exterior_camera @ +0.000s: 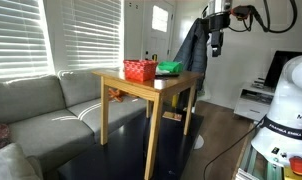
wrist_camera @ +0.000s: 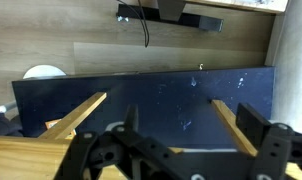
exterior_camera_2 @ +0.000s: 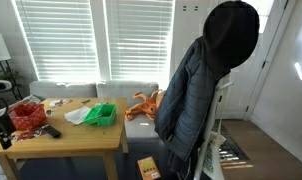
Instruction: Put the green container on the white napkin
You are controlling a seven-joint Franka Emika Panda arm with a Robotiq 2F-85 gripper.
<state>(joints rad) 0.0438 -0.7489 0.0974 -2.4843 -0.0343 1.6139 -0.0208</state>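
White napkin (exterior_camera_2: pixel 79 114) lies between red basket (exterior_camera_2: pixel 29 117) and green container (exterior_camera_2: pixel 101 115); dark jacket (exterior_camera_2: pixel 206 80) hangs near spread pincer (wrist_camera: pixel 188 130).

- The table (exterior_camera: pixel 141 87), in the centre of an exterior view, is pale, smooth wood.
- The green container (exterior_camera_2: pixel 103 116) looks like bright plastic.
- The white napkin (exterior_camera_2: pixel 78 114) looks like thin, crumpled paper or cloth.
- The sofa (exterior_camera: pixel 36 110), at lower left, is matt grey cloth.
- The jacket (exterior_camera_2: pixel 191 90) is dark, matt cloth.
- The floor (wrist_camera: pixel 81 40) shows wood grain.
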